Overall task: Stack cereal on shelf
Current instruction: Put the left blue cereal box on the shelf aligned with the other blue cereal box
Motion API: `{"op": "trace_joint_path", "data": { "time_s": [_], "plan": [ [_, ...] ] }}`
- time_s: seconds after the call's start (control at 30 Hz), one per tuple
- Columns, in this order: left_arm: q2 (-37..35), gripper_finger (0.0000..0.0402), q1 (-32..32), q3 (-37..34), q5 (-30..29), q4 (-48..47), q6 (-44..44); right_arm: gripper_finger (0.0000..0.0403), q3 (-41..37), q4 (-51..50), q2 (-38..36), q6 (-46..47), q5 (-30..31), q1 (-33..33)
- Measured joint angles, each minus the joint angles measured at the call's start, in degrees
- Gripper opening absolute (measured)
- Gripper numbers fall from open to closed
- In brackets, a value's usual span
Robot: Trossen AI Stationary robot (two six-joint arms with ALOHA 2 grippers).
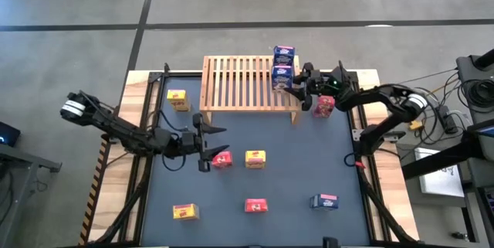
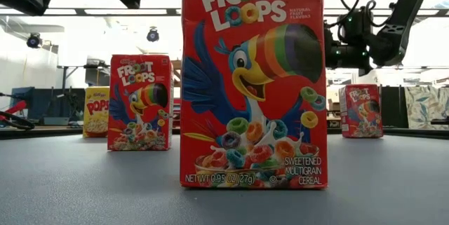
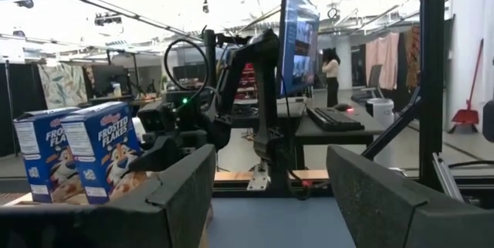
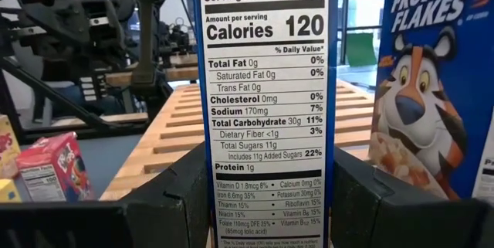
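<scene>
Cardboard fills the right claw [image 4: 262,202]: its fingers are clamped on the broad faces of a blue cereal box [image 4: 262,86], held upright so the box can stand on the shelf [image 1: 247,86]. Just beside that box, on the slats at the shelf's right end, another blue box [image 4: 432,78] already stands, which suggests the held one is being set close against it to start a tidy row. Little spare room shows between the two, and the shelf's right edge lies near, so any sideways nudge risks toppling the neighbour or slipping off the end; open slats stretch away on the other side. A red box [image 1: 324,106] sits on the table [image 1: 293,171] close under the right arm. Farther off, the left claw [image 1: 207,146] hovers high over the table with its fingers apart and empty, a red box [image 1: 222,158] below it and a yellow box [image 1: 255,158] a little beyond. Other boxes lie scattered, well apart, with free table between them.
</scene>
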Motion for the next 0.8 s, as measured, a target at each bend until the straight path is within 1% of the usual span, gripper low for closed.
{"op": "trace_joint_path", "data": {
  "time_s": [0.17, 0.43, 0.5, 0.63, 0.8],
  "plan": [
    [-0.4, 0.0231, 0.0, -0.4, 0.0, -0.1, 0.0, 0.0178, 0.1, 0.2, 0.8, -0.1, -0.8, -1.0],
    [-0.4, 0.0231, 0.0, -0.4, -0.1, -0.3, -0.1, 0.0178, -0.1, -2.7, -1.8, 0.7, -2.5, -1.8],
    [-0.4, 0.0231, 0.0, -0.4, -0.1, -0.3, -0.2, 0.0179, -0.1, -3.5, -1.9, 0.4, -4.0, -1.8],
    [-0.4, 0.0231, 0.0, -0.4, -0.2, -0.4, -0.4, 0.0192, -0.1, -6.0, -2.0, -1.5, -5.0, -1.8],
    [-0.4, 0.0231, 0.0, -0.5, -0.4, -0.4, -0.6, 0.0216, -0.1, -6.7, -2.0, -1.8, -4.5, -1.9]
  ]
}}
